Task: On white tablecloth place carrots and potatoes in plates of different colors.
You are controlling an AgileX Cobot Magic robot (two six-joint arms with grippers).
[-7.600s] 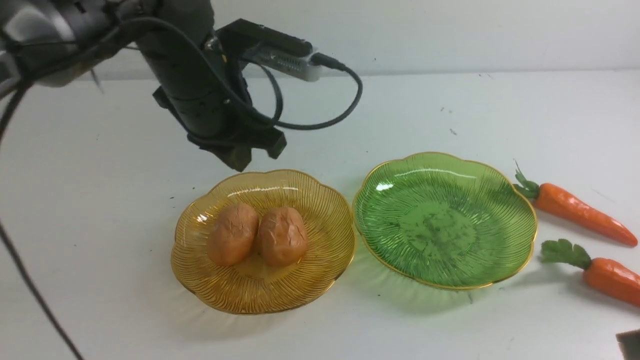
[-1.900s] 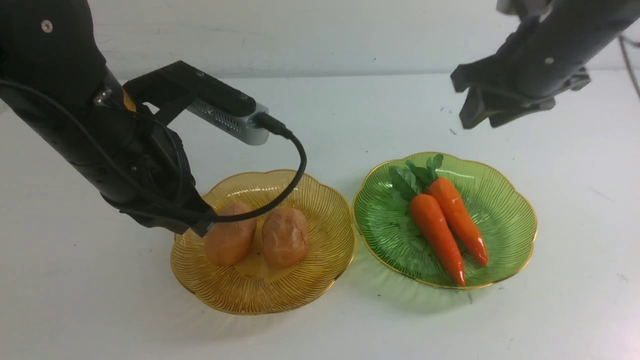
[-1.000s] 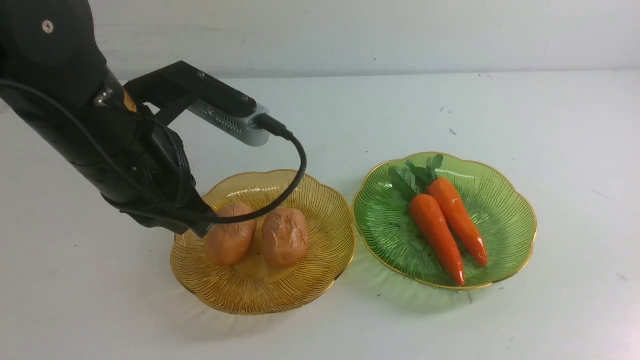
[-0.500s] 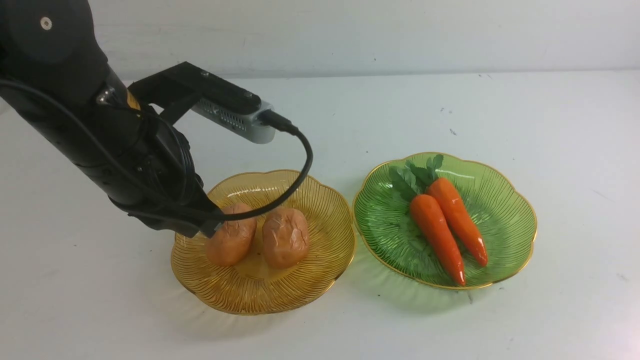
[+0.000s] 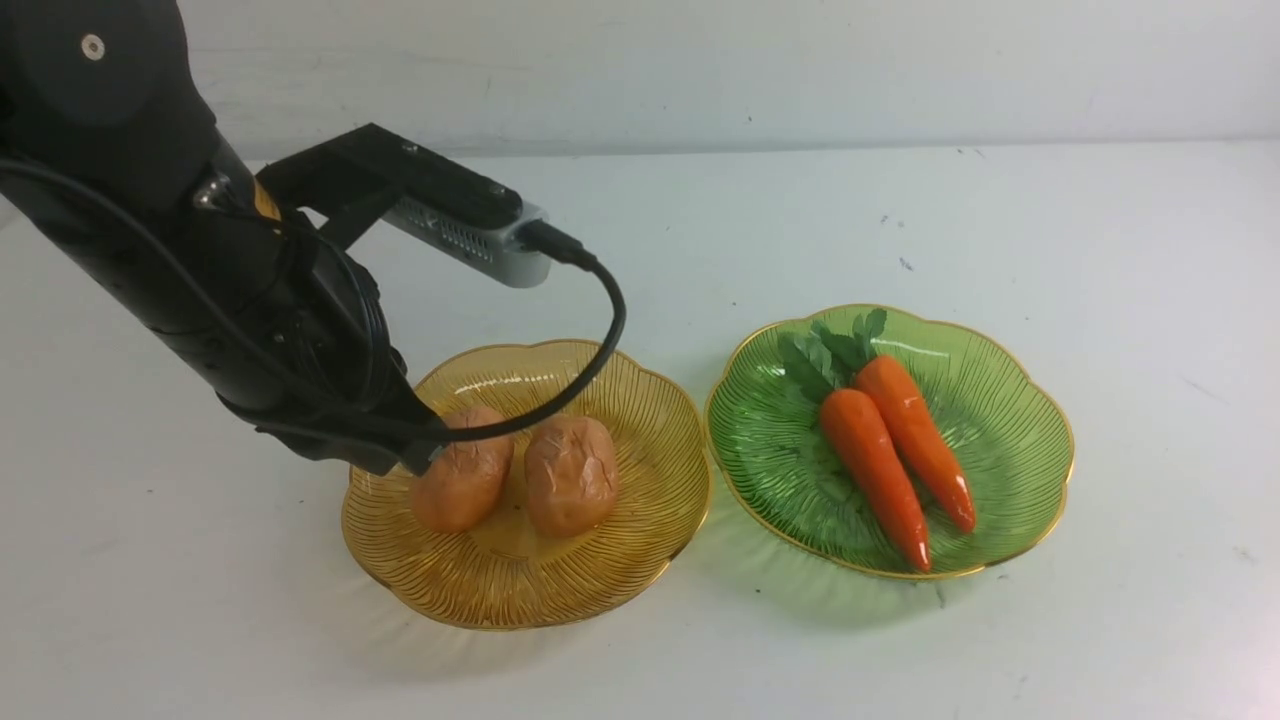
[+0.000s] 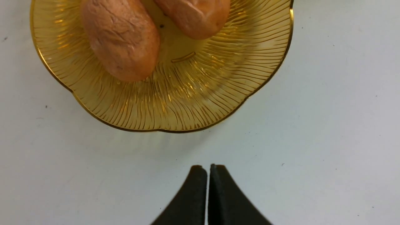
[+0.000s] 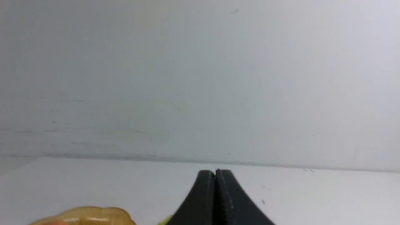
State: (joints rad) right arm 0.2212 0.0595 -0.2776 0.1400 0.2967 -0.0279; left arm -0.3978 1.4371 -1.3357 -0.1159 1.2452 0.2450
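Front view: the right arm, up over the far right corner two seconds ago, has cleared out of this view entirely, and the left arm has barely stirred in the last second. Both carrots [image 5: 895, 450] lie side by side in the green plate [image 5: 1010, 400], both potatoes [image 5: 520, 470] a little apart in the amber plate [image 5: 640, 560], all on the white tablecloth [image 5: 1100, 250]. By my reading the sort is done and only pulling back is left. The left arm's black body and cable cover the amber plate's far-left rim and a sliver of the left potato; its jaws can't be made out from here.

Left wrist view: the left gripper [image 6: 208, 168] shows its jaws pressed together, nothing between them, hanging over bare cloth. The amber plate sits just ahead of the tips, clear of them, with the potatoes cut off by the frame edge.

Right wrist view: the right gripper [image 7: 215, 173] has its jaws together and empty, pointed at the back wall. Only a scrap of amber rim shows beside them; the green sliver next to it is too small to be sure of.
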